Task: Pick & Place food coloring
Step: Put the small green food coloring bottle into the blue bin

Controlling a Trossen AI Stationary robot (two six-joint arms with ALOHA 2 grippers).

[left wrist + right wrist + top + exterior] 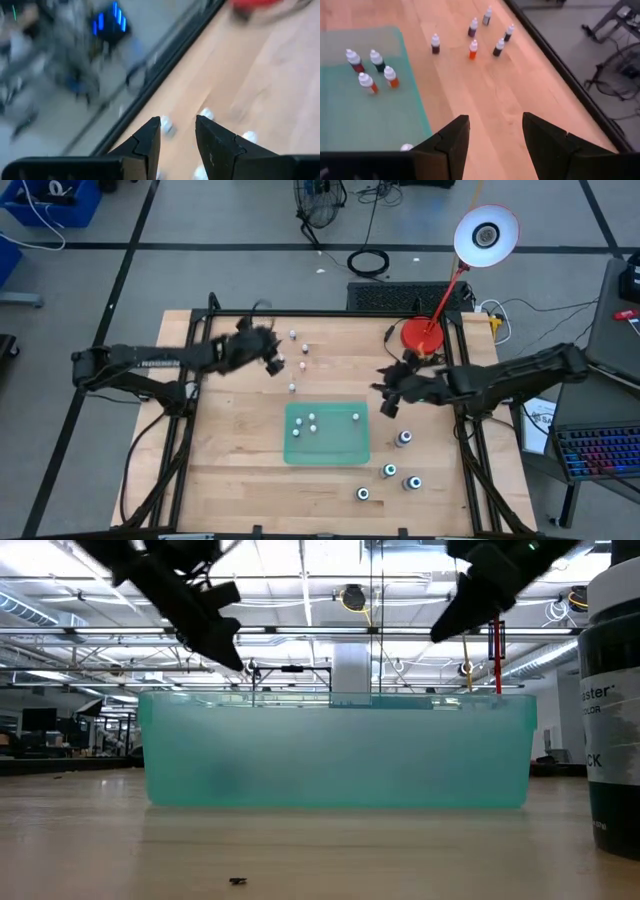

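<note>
With the left gripper's (177, 137) fingers spread and empty well above the small white-capped food coloring bottles (166, 125) standing on the bench (280, 80), none is close enough to be knocked over; the right gripper's (495, 135) fingers, likewise spread, hold nothing.

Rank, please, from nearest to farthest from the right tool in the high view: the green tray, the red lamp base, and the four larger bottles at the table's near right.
From the right tool:
1. Red lamp base, behind it at the table's far edge; the green tray is nearly as close, so this pair is hard to call.
2. Green tray, toward mid-table.
3. Larger bottles, taken as a cluster, toward the near edge.
</note>
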